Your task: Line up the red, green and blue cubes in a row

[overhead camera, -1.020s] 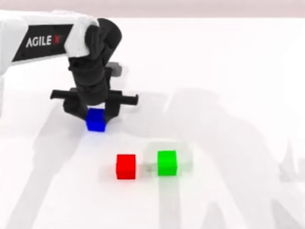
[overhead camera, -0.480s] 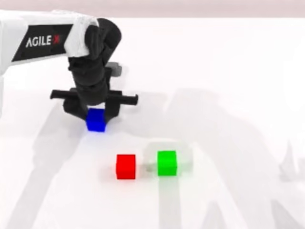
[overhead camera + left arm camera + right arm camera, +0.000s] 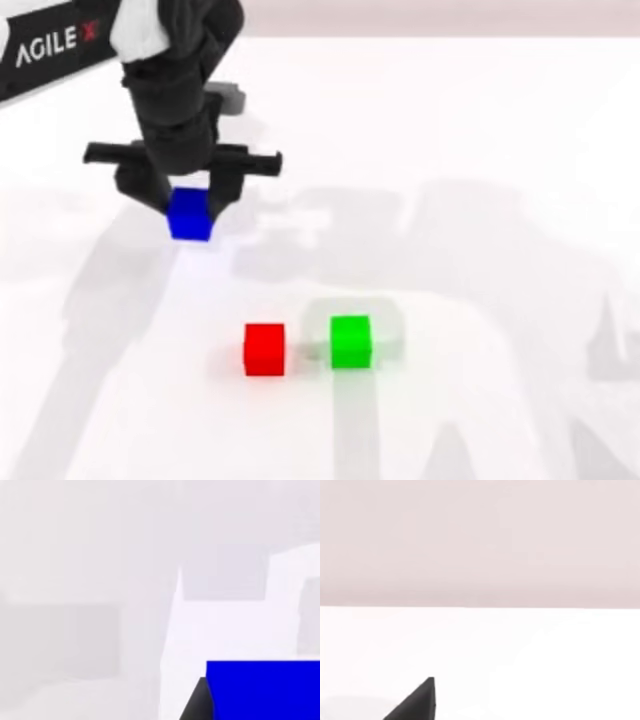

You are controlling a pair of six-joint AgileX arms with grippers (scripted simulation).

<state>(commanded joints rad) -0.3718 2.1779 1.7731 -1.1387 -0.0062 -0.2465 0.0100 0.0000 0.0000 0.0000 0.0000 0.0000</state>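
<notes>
The blue cube (image 3: 190,215) hangs above the table at the left, with my left gripper (image 3: 190,205) shut on it from above. In the left wrist view the blue cube (image 3: 260,690) fills the lower corner, and one dark fingertip (image 3: 200,705) presses against its side. The red cube (image 3: 264,349) and the green cube (image 3: 350,341) sit side by side on the table, nearer the front, with a small gap between them. My right arm is out of the top view. Its wrist view shows one dark fingertip (image 3: 422,700) standing far aside over bare table, with nothing held.
The white table (image 3: 480,150) carries only soft shadows of the arms. A lighter patch of table between the shadows surrounds the green cube.
My left gripper has risen from the table with the blue cube in it and shifted slightly toward the back left. The red and green cubes have not moved.
</notes>
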